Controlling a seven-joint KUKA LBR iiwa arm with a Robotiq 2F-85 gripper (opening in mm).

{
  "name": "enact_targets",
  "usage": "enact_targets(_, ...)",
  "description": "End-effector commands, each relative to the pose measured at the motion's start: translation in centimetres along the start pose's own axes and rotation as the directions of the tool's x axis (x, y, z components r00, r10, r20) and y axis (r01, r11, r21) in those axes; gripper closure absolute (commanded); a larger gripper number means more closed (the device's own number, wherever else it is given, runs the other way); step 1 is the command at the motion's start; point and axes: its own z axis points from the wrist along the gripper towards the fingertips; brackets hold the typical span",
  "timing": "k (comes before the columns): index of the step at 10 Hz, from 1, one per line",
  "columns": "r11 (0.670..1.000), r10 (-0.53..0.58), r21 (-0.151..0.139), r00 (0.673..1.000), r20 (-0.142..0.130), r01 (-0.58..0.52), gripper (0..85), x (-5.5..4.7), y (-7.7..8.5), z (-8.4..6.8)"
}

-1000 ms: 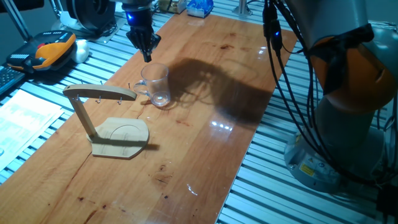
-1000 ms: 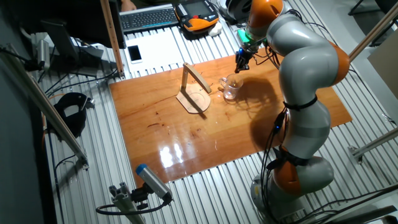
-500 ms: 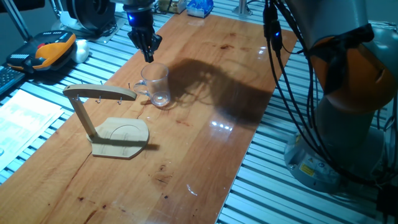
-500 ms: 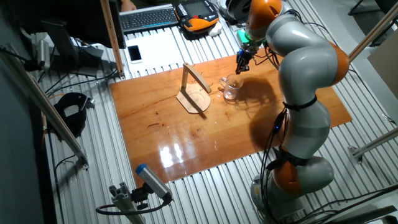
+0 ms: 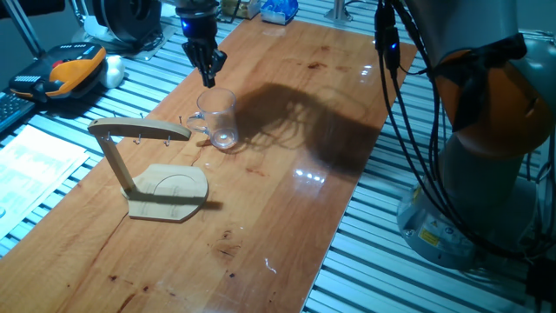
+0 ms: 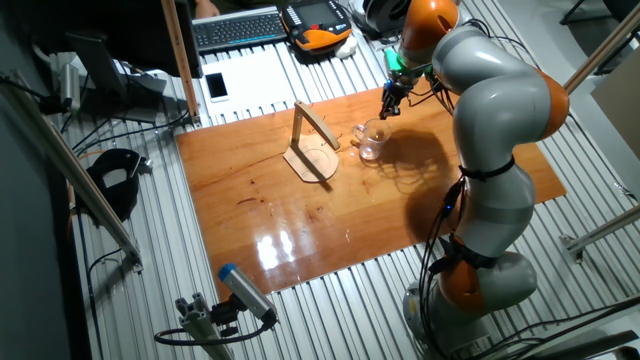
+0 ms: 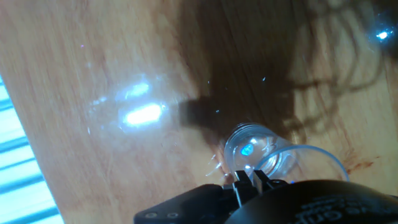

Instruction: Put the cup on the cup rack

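The cup [image 5: 217, 118] is a clear glass mug standing upright on the wooden table, handle toward the rack; it also shows in the other fixed view [image 6: 372, 141] and the hand view [image 7: 261, 154]. The cup rack [image 5: 139, 130] is light wood with a flat base, a slanted post and a top arm with small hooks. It stands just left of the cup, also seen in the other fixed view [image 6: 312, 142]. My gripper [image 5: 208, 80] hangs just above the cup's far rim, fingers together and holding nothing; it also shows in the other fixed view [image 6: 385, 108] and the hand view [image 7: 247, 178].
An orange and black handset [image 5: 71, 68] and a keyboard [image 6: 238, 28] lie off the table's far side. The robot's base and cables [image 5: 469, 130] stand at the right. A phone [image 6: 216, 86] lies on the slatted bench.
The gripper has edged slightly to the right above the cup. The cup and the rack have not moved.
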Motion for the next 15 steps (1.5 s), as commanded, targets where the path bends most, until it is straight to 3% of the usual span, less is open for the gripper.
enact_targets(1, 1.0, 0.008, -0.005, 1.0, -0.004, -0.008, 51.0, 0.01, 0.02, 0.01)
enact_targets(7, 0.998, 0.05, -0.024, 0.999, -0.011, -0.05, 51.0, 0.05, 0.02, -0.06)
enact_targets(10, 0.992, 0.125, -0.011, 0.991, -0.049, -0.126, 51.0, 0.57, -0.01, -0.29)
enact_targets(15, 0.989, 0.148, -0.009, 0.987, -0.062, -0.148, 51.0, 0.34, 0.21, 0.23)
